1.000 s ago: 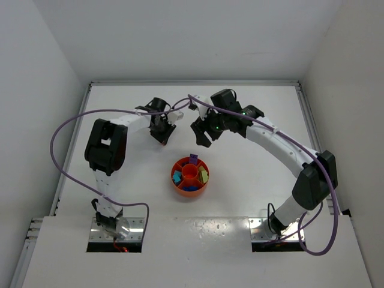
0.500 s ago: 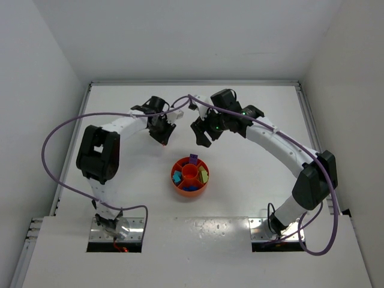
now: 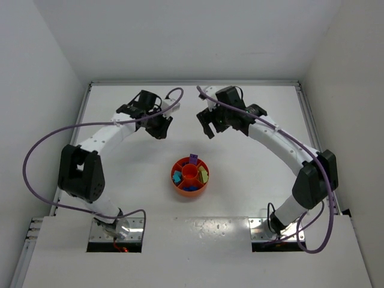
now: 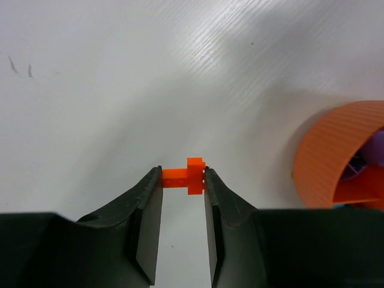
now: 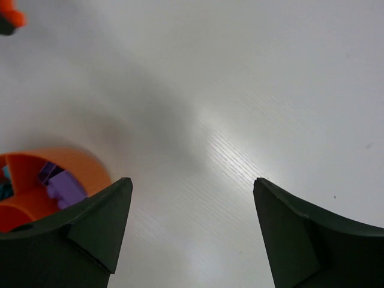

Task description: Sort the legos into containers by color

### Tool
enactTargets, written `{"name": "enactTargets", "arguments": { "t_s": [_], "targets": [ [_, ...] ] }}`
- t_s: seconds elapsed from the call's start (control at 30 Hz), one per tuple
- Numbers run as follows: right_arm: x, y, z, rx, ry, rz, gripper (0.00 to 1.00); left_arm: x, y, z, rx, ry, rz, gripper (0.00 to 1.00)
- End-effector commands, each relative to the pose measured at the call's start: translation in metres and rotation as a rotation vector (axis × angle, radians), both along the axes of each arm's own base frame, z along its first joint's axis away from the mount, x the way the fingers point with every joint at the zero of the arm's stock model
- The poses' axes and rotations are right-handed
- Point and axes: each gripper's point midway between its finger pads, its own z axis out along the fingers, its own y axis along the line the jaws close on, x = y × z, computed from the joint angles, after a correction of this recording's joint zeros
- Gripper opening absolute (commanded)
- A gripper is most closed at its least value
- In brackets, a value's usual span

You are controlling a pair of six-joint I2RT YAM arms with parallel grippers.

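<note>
Change: since a second ago we see both wrists drawn back from the tray toward the far side of the table, the left arm's elbow swung out to the left, and the right jaws spread wider.
Left gripper: we find it pinching a small orange lego brick between its fingertips, over the white table, beyond and left of the tray.
Orange tray: we see it at mid-table, nearer the arm bases than both grippers and apart from each.
Sorted legos: we make out a purple piece in the far wedge, a teal one on the left, a yellow-green one on the right.
Right gripper: we see its jaws spread wide over bare table, beyond and right of the tray.
</note>
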Motion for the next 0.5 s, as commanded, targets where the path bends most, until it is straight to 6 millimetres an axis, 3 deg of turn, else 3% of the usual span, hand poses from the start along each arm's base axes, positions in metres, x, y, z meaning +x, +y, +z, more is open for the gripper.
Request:
{"name": "enactTargets", "arguments": {
  "t_s": [0.0,0.13,0.27,0.47],
  "targets": [
    [0.028,-0.029,0.0,0.005,-0.038,-0.205,0.84,-0.012,-0.013,0.04,-0.075,-0.08,-0.05,0.16],
    [0.042,-0.051,-0.007,0.036,0.001,-0.32,0.87,-0.028,-0.026,0.069,-0.132,-0.139,-0.105,0.16],
    [0.052,-0.072,-0.014,0.112,0.072,-0.41,0.88,-0.064,-0.05,0.082,-0.16,-0.172,-0.23,0.16],
    [0.054,-0.084,-0.03,0.177,0.168,-0.439,0.9,-0.114,-0.079,0.093,-0.211,-0.18,-0.392,0.16]
  ]
}}
